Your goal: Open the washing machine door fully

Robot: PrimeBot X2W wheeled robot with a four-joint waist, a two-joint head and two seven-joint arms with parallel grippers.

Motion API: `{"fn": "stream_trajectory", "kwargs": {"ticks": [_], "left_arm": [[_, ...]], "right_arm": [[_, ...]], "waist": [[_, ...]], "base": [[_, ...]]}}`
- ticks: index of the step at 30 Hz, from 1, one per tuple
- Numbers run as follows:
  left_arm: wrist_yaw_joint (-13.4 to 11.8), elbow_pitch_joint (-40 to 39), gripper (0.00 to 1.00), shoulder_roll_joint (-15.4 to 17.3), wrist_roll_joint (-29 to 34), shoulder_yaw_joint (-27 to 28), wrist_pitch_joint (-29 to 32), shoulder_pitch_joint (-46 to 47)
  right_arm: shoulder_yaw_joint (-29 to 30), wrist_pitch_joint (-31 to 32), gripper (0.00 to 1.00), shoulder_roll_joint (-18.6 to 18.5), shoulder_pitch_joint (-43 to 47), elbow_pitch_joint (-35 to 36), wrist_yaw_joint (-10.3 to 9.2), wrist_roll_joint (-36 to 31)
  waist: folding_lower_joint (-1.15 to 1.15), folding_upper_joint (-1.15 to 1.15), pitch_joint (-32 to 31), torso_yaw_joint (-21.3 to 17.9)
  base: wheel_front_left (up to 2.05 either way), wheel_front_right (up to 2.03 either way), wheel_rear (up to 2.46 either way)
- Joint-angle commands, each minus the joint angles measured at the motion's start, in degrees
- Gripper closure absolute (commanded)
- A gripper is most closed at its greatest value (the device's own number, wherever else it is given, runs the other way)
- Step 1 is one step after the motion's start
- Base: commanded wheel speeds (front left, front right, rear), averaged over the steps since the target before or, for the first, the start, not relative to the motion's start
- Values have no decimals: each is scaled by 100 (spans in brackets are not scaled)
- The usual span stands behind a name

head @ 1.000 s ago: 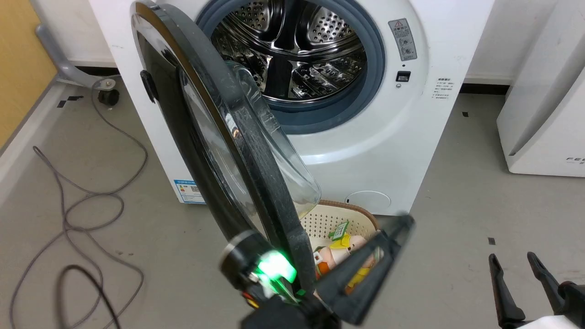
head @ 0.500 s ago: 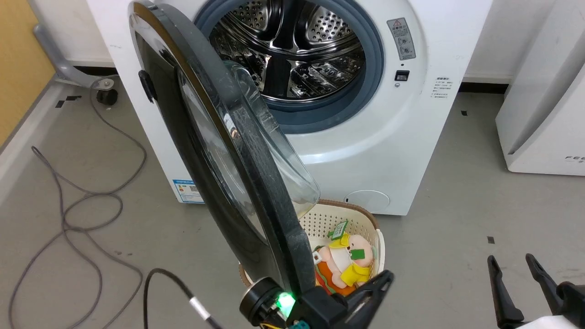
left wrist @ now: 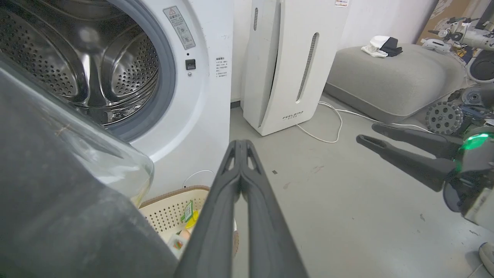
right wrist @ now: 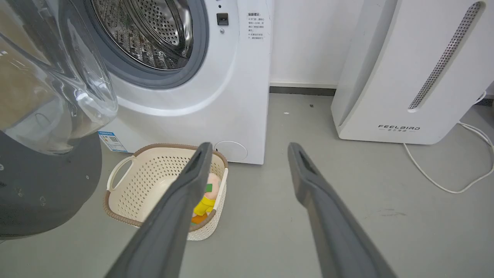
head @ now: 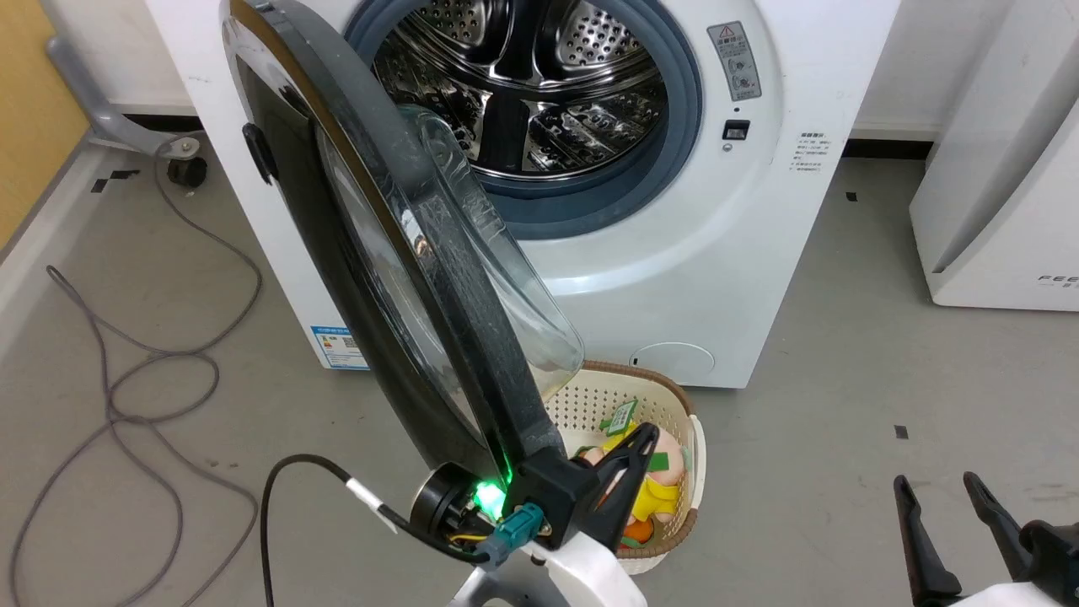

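Washing machine door (head: 379, 253) stands half-open; my left gripper (left wrist: 240, 144) clenched empty beside its lower rim, right gripper (head: 935, 479) released.

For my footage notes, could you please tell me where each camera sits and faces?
Head view: on the head, looking down at the washing machine door, washing machine and basket; both arms' jaws show.
Left wrist view: along shut left jaws toward the FEELBIRD appliance; right jaws at right.
Right wrist view: along open right jaws toward the basket.
All three share the washing machine and basket.
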State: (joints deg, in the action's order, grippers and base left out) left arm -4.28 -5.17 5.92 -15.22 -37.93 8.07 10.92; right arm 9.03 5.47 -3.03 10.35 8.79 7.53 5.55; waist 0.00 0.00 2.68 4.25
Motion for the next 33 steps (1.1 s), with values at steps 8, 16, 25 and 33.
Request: {"fn": "stream_trajectory", "kwargs": {"ticks": [8, 16, 25, 33], "left_arm": [[-270, 245, 100, -39, -63, 188, -83, -6], [-427, 11, 100, 90, -107, 251, -19, -250], [-649, -719, 100, 410, -62, 338, 364, -543], [-951, -1206, 100, 639, -29, 464, 568, -971]], "right_arm": [[-6, 7, 0, 15, 21, -53, -4, 88], [-18, 14, 0, 15, 35, -98, -4, 144], [-18, 44, 0, 15, 42, -141, -4, 153], [-9, 75, 0, 15, 112, -209, -4, 189]], "waist": [[0, 0, -20, 10], [0, 0, -16, 61], [0, 0, -15, 164], [0, 0, -94, 274]], "base": [[0, 0, 0], [0, 0, 0], [0, 0, 0], [0, 0, 0]]}}
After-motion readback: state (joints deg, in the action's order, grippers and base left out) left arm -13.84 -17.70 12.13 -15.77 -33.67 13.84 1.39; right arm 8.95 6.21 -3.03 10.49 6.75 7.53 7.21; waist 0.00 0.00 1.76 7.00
